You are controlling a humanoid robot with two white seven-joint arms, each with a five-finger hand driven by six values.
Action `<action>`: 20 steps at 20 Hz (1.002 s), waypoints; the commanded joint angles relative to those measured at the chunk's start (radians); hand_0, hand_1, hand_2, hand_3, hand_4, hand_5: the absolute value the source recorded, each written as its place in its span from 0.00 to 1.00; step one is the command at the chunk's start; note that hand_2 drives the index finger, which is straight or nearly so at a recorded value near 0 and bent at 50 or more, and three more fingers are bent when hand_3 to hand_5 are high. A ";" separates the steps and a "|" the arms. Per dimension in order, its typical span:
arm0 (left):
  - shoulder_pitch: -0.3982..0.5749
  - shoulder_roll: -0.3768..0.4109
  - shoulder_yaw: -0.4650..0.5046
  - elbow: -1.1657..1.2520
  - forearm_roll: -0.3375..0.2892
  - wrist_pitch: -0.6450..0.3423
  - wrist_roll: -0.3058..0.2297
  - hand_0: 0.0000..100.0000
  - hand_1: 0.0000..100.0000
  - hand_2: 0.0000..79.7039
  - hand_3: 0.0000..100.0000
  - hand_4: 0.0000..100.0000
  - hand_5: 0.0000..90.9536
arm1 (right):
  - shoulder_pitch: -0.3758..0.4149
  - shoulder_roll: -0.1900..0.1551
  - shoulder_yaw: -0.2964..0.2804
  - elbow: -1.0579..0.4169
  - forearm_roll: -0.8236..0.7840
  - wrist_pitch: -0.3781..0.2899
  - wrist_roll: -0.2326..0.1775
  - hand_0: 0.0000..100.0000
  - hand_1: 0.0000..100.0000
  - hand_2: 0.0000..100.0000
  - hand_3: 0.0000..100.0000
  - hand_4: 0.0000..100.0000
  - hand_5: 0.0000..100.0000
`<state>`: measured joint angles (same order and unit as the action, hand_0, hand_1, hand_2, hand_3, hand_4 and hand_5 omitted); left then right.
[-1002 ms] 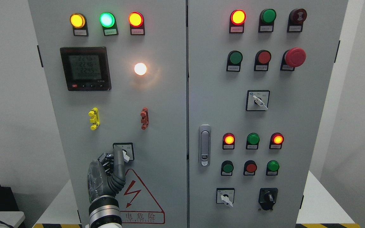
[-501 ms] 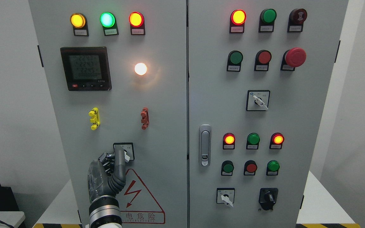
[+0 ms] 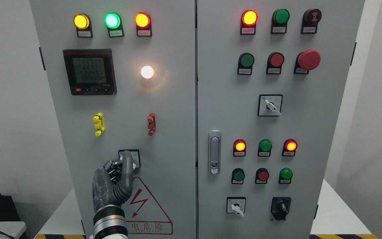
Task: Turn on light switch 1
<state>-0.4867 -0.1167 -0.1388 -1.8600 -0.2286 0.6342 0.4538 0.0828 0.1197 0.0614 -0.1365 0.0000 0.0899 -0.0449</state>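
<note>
Grey electrical cabinet [image 3: 164, 109], left door, with left robot hand [image 3: 113, 181] at rotary selector switch [image 3: 134, 158].
Round white lamp [image 3: 147, 72] glows mid-door; the switch sits low, above the red warning triangle [image 3: 146, 205]. One finger [image 3: 127, 166] extended over its knob, others curled, grasping nothing.

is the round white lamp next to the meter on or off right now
On. The white lamp right of the meter glows bright and throws a warm halo on the grey door.

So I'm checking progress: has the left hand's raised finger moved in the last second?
Yes. The left hand's finger has crept up and right, now covering the selector switch knob.
</note>
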 commanded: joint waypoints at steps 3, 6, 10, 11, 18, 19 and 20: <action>0.013 -0.001 0.001 -0.010 0.000 -0.002 0.000 0.27 0.21 0.68 0.92 0.98 0.95 | 0.000 0.000 0.000 0.000 -0.018 0.001 0.000 0.12 0.39 0.00 0.00 0.00 0.00; 0.022 -0.001 0.002 -0.025 0.000 -0.002 -0.001 0.27 0.21 0.68 0.92 0.98 0.95 | 0.000 0.000 0.000 0.000 -0.018 0.001 0.000 0.12 0.39 0.00 0.00 0.00 0.00; 0.034 0.000 0.007 -0.033 0.000 -0.002 -0.001 0.26 0.21 0.69 0.92 0.98 0.95 | 0.000 0.000 0.000 0.000 -0.018 0.001 0.000 0.12 0.39 0.00 0.00 0.00 0.00; 0.036 -0.001 0.007 -0.033 0.000 -0.002 -0.001 0.26 0.21 0.69 0.92 0.98 0.95 | 0.000 0.000 0.000 0.000 -0.018 0.001 0.000 0.12 0.39 0.00 0.00 0.00 0.00; 0.036 -0.001 0.007 -0.039 0.002 -0.007 -0.003 0.26 0.21 0.69 0.93 0.98 0.95 | 0.000 0.000 0.000 0.000 -0.018 0.001 0.000 0.12 0.39 0.00 0.00 0.00 0.00; 0.036 -0.001 0.007 -0.039 0.002 -0.008 -0.010 0.26 0.21 0.70 0.92 0.98 0.95 | 0.000 0.000 0.000 0.000 -0.018 0.001 0.000 0.12 0.39 0.00 0.00 0.00 0.00; 0.036 -0.001 0.007 -0.041 0.000 -0.013 -0.017 0.26 0.21 0.70 0.92 0.98 0.95 | 0.000 0.000 0.000 0.000 -0.018 0.001 0.000 0.12 0.39 0.00 0.00 0.00 0.00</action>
<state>-0.4539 -0.1175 -0.1342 -1.8871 -0.2278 0.6261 0.4467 0.0828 0.1196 0.0614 -0.1365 0.0000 0.0899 -0.0449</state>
